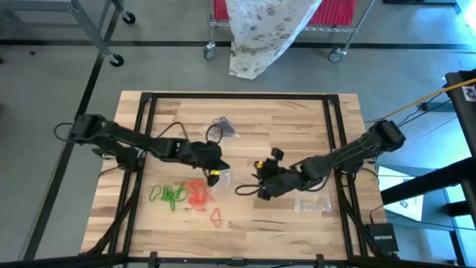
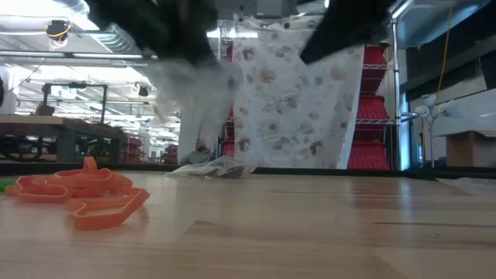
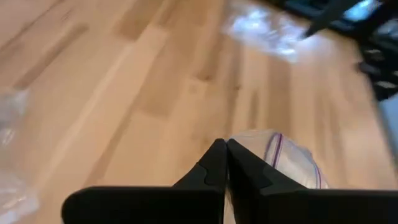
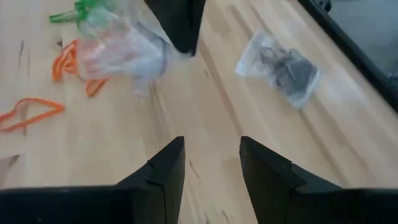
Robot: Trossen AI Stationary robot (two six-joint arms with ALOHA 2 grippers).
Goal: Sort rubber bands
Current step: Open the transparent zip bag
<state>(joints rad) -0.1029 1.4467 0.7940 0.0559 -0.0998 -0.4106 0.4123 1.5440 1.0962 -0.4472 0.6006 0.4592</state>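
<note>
Left gripper (image 3: 225, 163) is clamped on a clear plastic bag (image 4: 124, 53) at frame centre; right gripper (image 4: 211, 165) stands open, empty. Rubber bands (image 1: 190, 196) lie lower left on the table (image 1: 297, 119).

Down on the table (image 1: 297, 119), the rubber bands (image 1: 186, 195) sit in a loose spread toward the front-left, with one loop (image 1: 216, 217) lying apart, nearer the front edge. Just behind and to their right hangs the left gripper (image 1: 216, 175), pinching a clear bag (image 4: 127, 50) above the boards. Across a gap to the right, the right gripper (image 1: 262, 179) sits mid-table. Further back, a second bag (image 1: 223, 123) rests alone (something bundled inside it). A third bag (image 1: 312, 202) lies front-right, beneath the right arm.
</note>
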